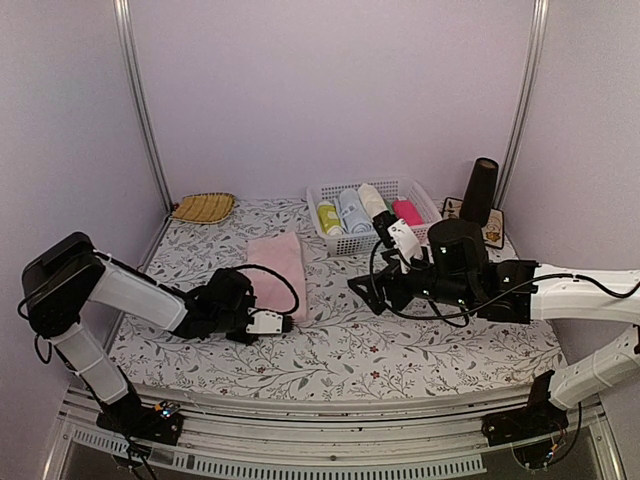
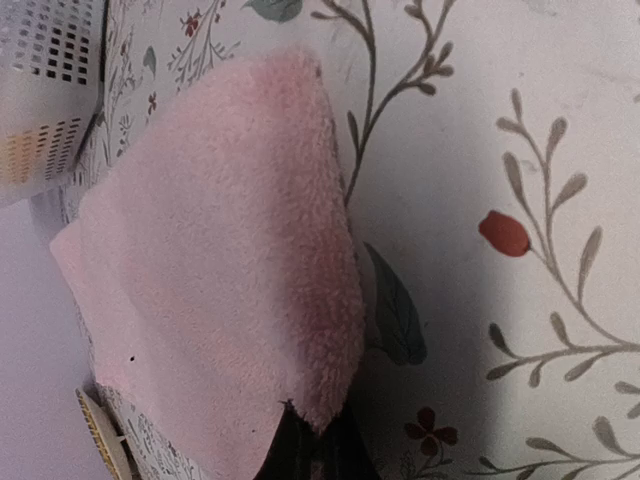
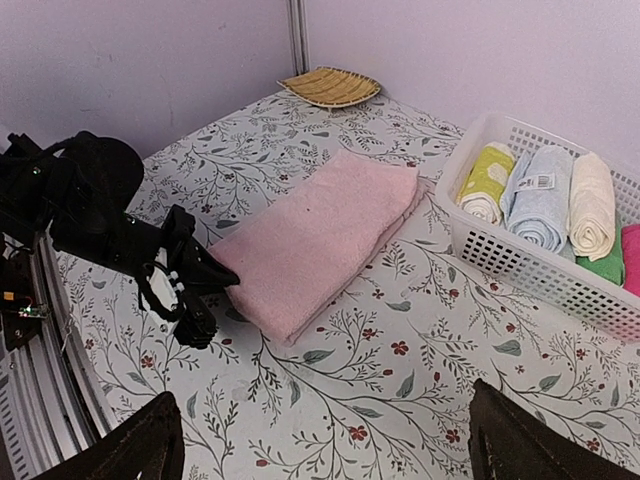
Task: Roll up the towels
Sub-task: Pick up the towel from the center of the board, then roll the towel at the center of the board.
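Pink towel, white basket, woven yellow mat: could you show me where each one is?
pink towel (image 3: 320, 230), right wrist view, the middle of its folded top face.
white basket (image 3: 530, 272), right wrist view, its near perforated wall.
woven mat (image 3: 330, 87), right wrist view, its centre.

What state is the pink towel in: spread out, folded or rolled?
Folded, not rolled: the pink towel lies as a flat, doubled pad with layered edges showing, its near corner pinched by the left gripper.

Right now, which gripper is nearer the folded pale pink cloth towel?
Left. The left gripper is shut on the pink towel's near corner; the right gripper hangs open off to its right.
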`<act>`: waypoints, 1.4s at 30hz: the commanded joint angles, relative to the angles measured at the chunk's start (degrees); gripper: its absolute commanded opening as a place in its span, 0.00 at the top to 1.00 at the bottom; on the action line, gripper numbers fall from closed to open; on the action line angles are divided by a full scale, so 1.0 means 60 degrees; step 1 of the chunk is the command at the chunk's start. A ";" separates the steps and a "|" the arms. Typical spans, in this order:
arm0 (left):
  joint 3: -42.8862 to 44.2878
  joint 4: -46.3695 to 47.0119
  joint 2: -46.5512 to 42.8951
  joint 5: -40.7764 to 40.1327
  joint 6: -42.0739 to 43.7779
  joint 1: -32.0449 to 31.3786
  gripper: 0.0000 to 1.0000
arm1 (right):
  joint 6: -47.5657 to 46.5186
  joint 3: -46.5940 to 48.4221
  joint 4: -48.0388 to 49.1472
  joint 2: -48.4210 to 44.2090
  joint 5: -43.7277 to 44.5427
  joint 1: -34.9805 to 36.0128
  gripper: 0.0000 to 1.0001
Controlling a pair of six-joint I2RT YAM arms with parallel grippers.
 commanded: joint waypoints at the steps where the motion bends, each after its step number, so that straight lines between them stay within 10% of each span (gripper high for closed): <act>1: 0.0086 -0.1712 0.0244 0.1052 -0.0421 0.0040 1.00 | -0.0259 -0.0253 0.0161 -0.0257 0.0055 0.0038 0.01; 21: 0.1981 -0.6997 -0.0444 0.6446 -0.1076 0.1512 1.00 | -0.5536 -0.1958 0.4722 0.1995 -0.2206 0.1401 0.01; 42: 0.4103 -1.0077 0.1832 0.8652 -0.0078 0.2791 1.00 | -0.8959 0.1752 0.5010 0.7649 0.0413 0.2147 0.07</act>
